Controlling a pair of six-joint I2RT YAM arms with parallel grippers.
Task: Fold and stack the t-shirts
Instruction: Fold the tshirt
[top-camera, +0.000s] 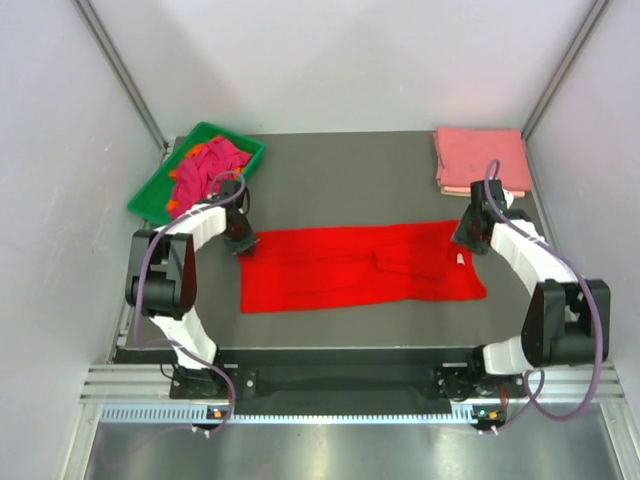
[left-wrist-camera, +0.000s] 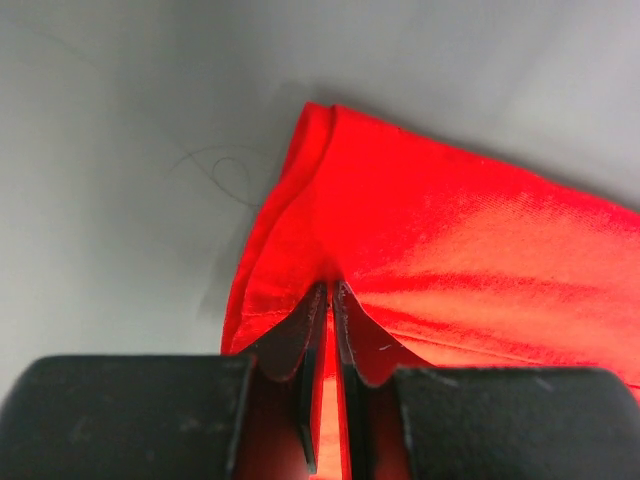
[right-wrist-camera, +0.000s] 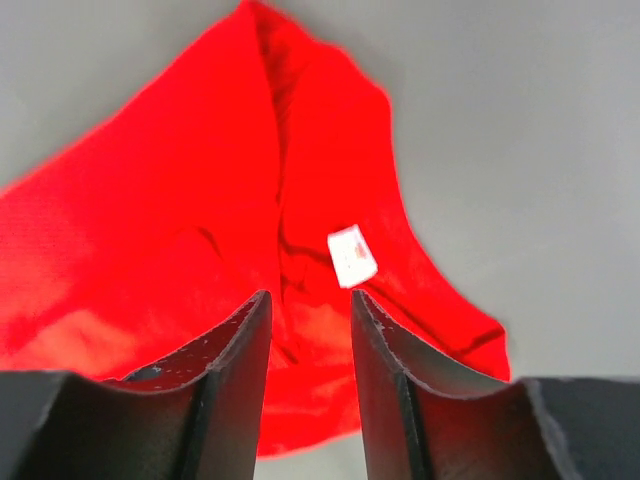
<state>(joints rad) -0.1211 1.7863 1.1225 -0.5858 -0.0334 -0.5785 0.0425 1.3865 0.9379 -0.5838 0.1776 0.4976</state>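
**Red shirt (top-camera: 360, 265) laid as a long band across the middle of the desk (top-camera: 350, 190), gripped at one end.**
The left gripper (left-wrist-camera: 330, 288) is clamped on a pinch of cloth at the band's far left corner. The right gripper (right-wrist-camera: 310, 310) stands with fingers apart over the end bearing the white label (right-wrist-camera: 352, 255). The cotton looks light and limp, so it would probably sag unless taken at both far corners. Folded pink shirts (top-camera: 480, 160) lie at the far right corner, and loose shirts (top-camera: 205, 170) fill the tray (top-camera: 235, 137) at the far left.
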